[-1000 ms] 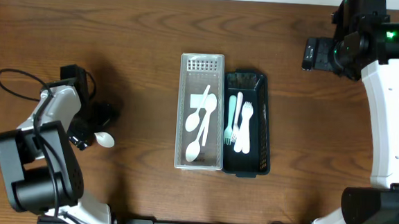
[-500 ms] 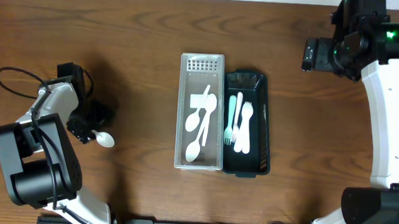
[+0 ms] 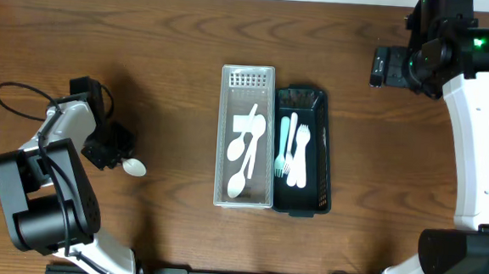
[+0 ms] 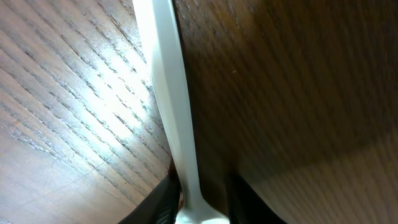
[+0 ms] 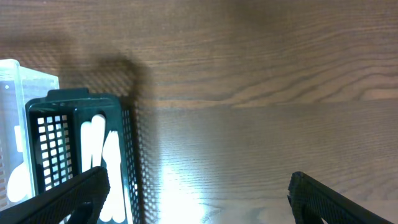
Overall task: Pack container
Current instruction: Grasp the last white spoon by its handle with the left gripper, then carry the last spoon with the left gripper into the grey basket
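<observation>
Left gripper point(image 3: 101, 152) is closing on a loose spoon point(image 3: 134, 168), well left of clear tray point(image 3: 221, 135). Tray holds spoons point(image 3: 245, 150); dark basket point(image 3: 329, 151) holds forks point(image 3: 293, 153). Right gripper point(image 5: 196, 186) idle, fingers spread. One spoon outstanding

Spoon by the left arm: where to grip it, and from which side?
Take the spoon by its handle, coming from the end away from the bowl. The handle is narrow and straight, so fingers close across it cleanly, whereas the rounded bowl would likely slip. The left gripper sits next to the bowl, with its fingers on either side of the handle.
</observation>
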Motion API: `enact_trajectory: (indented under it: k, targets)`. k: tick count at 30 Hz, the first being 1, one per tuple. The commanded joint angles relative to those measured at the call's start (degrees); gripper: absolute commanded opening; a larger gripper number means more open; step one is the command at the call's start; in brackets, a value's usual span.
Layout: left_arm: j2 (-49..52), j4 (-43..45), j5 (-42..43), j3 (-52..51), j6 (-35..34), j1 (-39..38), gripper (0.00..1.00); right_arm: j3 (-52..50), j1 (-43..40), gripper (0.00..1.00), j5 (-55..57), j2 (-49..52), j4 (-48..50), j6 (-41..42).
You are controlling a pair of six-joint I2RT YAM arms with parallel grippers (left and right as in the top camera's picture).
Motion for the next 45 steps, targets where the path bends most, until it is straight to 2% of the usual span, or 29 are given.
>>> enact_trajectory:
  k: [1,2,3,6,12,17,21,27,34,40,45]
  targets:
    - [3.65,-0.13,-0.68,-1.64,-0.04,0.31,0.21,-0.24,-0.33,0.95,0.44,0.07,-0.04,-1.33]
    - [3.65,-0.13,-0.68,-1.64,-0.04,0.31,0.19,-0.24,-0.33,0.95,0.44,0.07,-0.04,-1.33]
    - [3.65,-0.13,-0.70,-1.64,-0.04,0.31,0.12,-0.24,-0.33,0.95,0.44,0.07,-0.04,-1.33]
    - [3.65,-0.11,-0.70,-1.64,-0.04,0.31,0.06,-0.24,-0.33,0.95,0.42,0.07,-0.04,-1.31]
    - [3.63,0.33,-0.70,-1.46,0.02,0.31,0.06,-0.24,-0.33,0.95,0.42,0.07,-0.09,-1.31]
    - [1.97,-2.10,-0.68,1.57,4.31,-0.90,0.05,-0.24,-0.33,0.95,0.42,0.07,-0.09,-1.31]
    - [-3.23,-5.64,-0.72,6.03,8.46,-4.55,0.06,-0.24,-0.33,0.95,0.44,0.07,-0.04,-1.31]
    - [-14.56,-10.49,-0.85,15.37,12.68,-15.28,0.06,-0.24,-0.33,0.95,0.44,0.07,0.35,-1.31]
    - [-21.33,-12.96,-1.07,23.61,14.16,-33.24,0.06,-0.24,-0.33,0.95,0.44,0.07,1.03,-1.29]
    - [-18.86,-12.20,-4.09,23.45,15.10,-45.83,0.06,-0.24,-0.33,0.95,0.42,0.07,1.01,-1.29]
    - [-11.41,-11.80,-4.39,23.30,16.37,-50.66,0.06,-0.24,-0.33,0.95,0.42,0.07,0.96,-1.29]
